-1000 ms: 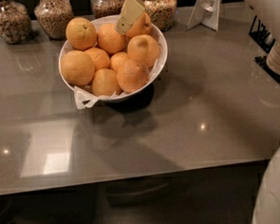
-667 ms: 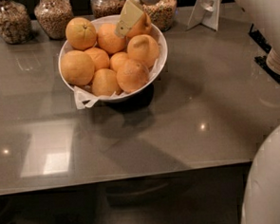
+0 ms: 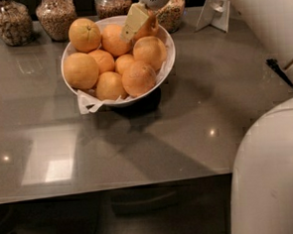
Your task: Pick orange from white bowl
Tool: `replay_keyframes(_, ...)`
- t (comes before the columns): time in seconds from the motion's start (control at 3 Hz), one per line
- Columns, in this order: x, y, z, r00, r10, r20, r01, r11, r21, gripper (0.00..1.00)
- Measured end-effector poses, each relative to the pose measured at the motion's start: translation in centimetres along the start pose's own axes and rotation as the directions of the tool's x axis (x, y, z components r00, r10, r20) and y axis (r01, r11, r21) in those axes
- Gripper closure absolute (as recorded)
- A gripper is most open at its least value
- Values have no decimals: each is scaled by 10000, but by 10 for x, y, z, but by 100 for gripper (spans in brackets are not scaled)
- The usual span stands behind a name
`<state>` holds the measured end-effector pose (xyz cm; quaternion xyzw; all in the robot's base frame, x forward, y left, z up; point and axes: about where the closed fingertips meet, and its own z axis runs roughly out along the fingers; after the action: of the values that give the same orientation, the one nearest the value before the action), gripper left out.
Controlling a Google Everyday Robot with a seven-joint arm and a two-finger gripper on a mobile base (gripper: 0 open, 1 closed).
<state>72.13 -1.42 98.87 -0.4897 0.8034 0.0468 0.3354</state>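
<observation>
**Gripper set on the back orange**

Nearest us, the robot's white body (image 3: 272, 176) filled the lower right corner. It stood off the edge of the grey countertop (image 3: 139, 154), so the arm had to reach across.

Further in stood the white bowl (image 3: 169, 55). Its crumpled paper lining (image 3: 86, 103) spilled over the near rim, and we took it for padding under the fruit. The other oranges (image 3: 80, 71) were heaped above the rim, so the top ones lay open from above.

At the far side of the heap the gripper (image 3: 135, 23) leaned in at a tilt against the orange (image 3: 150, 27). That orange lay in the bowl by its back rim. We judged it the target because it sat high. We could not tell whether the gripper was clenched on it or released.

Behind the bowl, glass jars of grains (image 3: 55, 15) lined the back, which we thought favoured a lift straight up.
</observation>
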Motion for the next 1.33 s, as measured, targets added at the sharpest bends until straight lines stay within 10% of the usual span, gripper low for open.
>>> replay_keyframes(0.67, 8, -12, 17, 9989, 327, -326, -326, 9995, 43, 19)
replay_keyframes(1.33, 16, -14, 23, 9973, 478, -563, -476, 9989, 51, 51)
